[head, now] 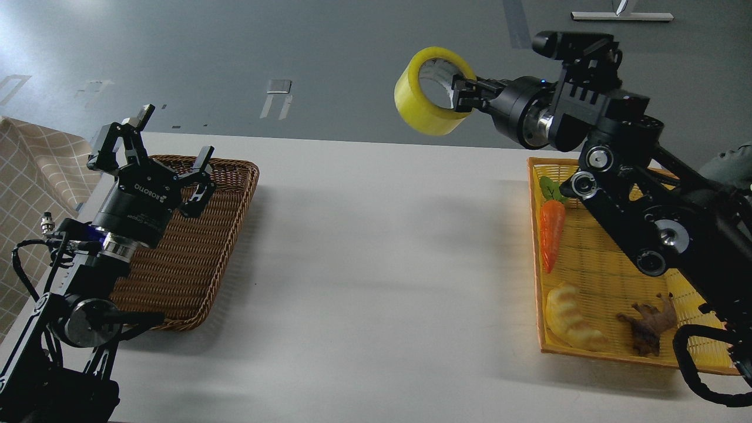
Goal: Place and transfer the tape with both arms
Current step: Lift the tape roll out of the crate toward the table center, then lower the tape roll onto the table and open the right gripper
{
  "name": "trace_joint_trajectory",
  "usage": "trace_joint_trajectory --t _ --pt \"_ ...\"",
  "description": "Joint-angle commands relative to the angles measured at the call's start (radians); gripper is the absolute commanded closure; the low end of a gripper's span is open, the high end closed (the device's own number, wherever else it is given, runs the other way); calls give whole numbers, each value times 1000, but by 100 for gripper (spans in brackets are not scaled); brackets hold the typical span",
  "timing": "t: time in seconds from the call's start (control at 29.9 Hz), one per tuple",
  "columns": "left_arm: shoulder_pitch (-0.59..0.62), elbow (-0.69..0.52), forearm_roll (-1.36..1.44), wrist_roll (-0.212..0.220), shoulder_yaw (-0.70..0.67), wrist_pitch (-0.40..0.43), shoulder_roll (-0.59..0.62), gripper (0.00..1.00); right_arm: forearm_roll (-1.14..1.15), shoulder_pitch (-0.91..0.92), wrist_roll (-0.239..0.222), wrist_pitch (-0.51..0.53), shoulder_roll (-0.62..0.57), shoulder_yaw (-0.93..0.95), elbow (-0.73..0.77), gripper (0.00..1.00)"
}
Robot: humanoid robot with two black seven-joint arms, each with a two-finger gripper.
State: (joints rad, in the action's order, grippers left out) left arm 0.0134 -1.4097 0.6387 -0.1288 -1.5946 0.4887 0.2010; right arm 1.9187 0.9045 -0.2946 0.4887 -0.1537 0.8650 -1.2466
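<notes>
- Head view: a yellow plastic mesh basket (593,346) sits at the right end of the white worktop (382,264), holding an orange toy carrot with green leaves (550,232), a pale ridged bread toy (568,317) and a brown animal figure (649,326); the right arm crosses above it and hides part of its floor.
- A dark brown wicker tray (217,235) lies at the worktop's left end; its visible weave is bare, with the left arm in front of its near-left part.
- The right claw (463,94) is clamped on the wall of the wide roll of translucent yellow packing tape (432,94), one finger inside the core, the roll held in the air above the worktop's far edge, well left of the basket.
- The left claw (155,141) stands wide apart over the tray's far-left corner, holding nothing.
- Between the containers the white worktop lies bare.
</notes>
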Motion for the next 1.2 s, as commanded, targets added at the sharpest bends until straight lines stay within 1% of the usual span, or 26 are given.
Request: trace_joint_trajectory --t 0.0,0.13,0.23,0.33,0.53,0.74,0.87,1.04,1.17 --pt "-3 0 -1 0 -1 0 0 0 0 14 0 0 65 -50 27 75" --pt "-3 0 -2 0 -1 0 0 0 13 11 -3 0 100 -138 47 73" --pt "-3 0 -2 0 -1 0 0 0 31 11 -23 0 100 -199 43 70" --pt "-3 0 -1 0 -8 0 0 0 33 5 -29 0 102 -234 39 70" --pt "-3 0 -2 0 -16 0 0 0 89 -28 -32 0 117 -254 50 73" --pt "-10 0 -2 0 -28 0 -2 0 108 -99 -35 0 154 -256 52 75" --pt "-10 0 -2 0 -28 0 -2 0 128 -139 -37 0 154 -256 53 75" --pt "-12 0 -2 0 -30 0 0 0 141 -173 -57 0 154 -254 87 75" --pt "-12 0 -2 0 -34 0 0 0 145 -202 -61 0 154 -253 88 75"
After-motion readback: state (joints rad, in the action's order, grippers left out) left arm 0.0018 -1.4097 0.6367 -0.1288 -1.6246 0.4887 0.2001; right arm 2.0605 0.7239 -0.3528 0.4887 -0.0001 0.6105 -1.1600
